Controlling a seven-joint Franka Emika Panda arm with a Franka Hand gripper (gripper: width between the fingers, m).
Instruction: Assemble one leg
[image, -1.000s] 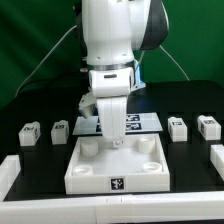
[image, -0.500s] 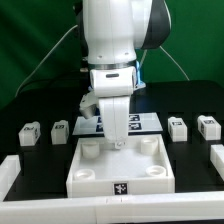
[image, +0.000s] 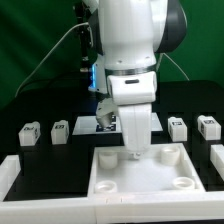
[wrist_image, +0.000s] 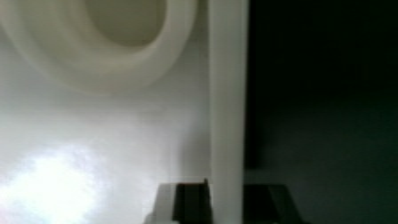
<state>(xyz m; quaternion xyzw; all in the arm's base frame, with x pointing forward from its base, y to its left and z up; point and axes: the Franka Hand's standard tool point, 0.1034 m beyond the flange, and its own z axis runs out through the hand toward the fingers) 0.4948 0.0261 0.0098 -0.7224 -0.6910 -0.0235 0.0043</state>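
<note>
Shifts toward the exterior view's right since half a second ago, with gripper (image: 133, 153) clamped on the slab (image: 140, 182) at its rear wall, dragging it along, leaving all four legs (image: 60, 129) loose on the table (image: 45, 105), none socketed yet.

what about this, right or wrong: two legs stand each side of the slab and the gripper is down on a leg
The legs stand as you say, but the gripper is down on the slab's far rim, not on a leg; the exterior view shows it.
</note>
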